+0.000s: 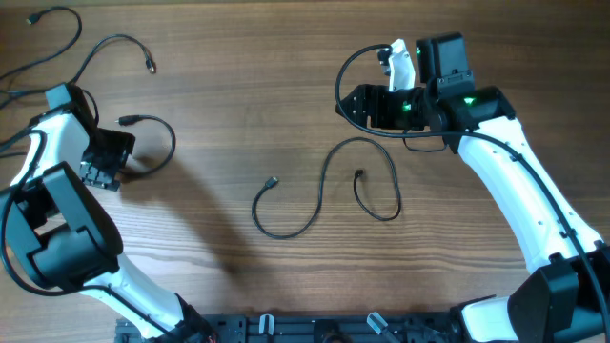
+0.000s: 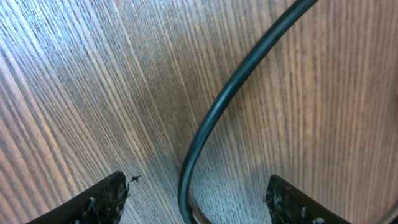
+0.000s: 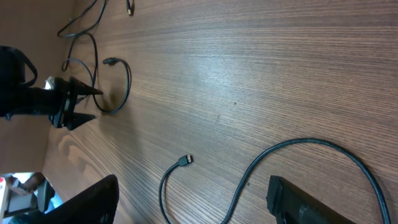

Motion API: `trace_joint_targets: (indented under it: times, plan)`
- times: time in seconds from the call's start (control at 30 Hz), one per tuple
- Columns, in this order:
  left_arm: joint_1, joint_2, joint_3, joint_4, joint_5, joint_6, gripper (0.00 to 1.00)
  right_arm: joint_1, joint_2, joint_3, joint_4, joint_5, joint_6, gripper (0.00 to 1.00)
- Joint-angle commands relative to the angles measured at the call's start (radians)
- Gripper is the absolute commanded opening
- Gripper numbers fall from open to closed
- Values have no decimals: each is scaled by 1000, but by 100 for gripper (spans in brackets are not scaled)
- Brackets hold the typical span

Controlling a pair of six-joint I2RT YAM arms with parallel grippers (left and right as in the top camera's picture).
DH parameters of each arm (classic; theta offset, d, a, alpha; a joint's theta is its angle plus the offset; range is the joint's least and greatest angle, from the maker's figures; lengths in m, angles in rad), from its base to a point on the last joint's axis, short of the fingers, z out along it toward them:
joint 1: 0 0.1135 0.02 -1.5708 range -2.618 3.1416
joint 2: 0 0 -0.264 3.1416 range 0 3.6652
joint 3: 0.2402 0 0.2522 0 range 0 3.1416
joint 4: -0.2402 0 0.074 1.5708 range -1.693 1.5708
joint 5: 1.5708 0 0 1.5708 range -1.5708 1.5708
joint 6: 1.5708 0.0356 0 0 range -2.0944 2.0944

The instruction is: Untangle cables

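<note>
Cables (image 3: 311, 140) lie loose around the left gripper (image 2: 199, 199), one strand (image 2: 216, 106) between its wide jaws; the right gripper (image 3: 193, 183) is wide, empty. Expect light, limp, slick cord; pinch your strand mid-length.

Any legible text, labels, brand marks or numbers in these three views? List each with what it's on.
No readable text in any view.
table: bare wood grain, no print.
cables: plain black, no markings visible; the plug ends are too small to tell.
right arm: white and black housings, no legible label or logo.
green light: a lit lamp on that arm, not a character or sign.
</note>
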Motion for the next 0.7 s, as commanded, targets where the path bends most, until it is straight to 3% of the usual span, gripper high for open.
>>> trace_joint_targets:
  times: [0.0, 0.13, 0.2, 0.4, 0.67]
  plan:
    - [-27, 11, -48, 44, 6, -14, 66, 3, -13, -3, 12, 10, 5, 78]
    - [-50, 11, -76, 71, 5, -41, 52, 3, -13, -3, 11, 10, 10, 77]
    - [-55, 11, -79, 73, 5, -48, 29, 3, -13, -3, 8, 10, 27, 77]
    - [-57, 11, -79, 122, -10, -48, 14, 3, -13, -3, 5, 10, 29, 77]
    - [-57, 11, -79, 215, 0, -131, 13, 3, -13, -3, -9, 10, 29, 76]
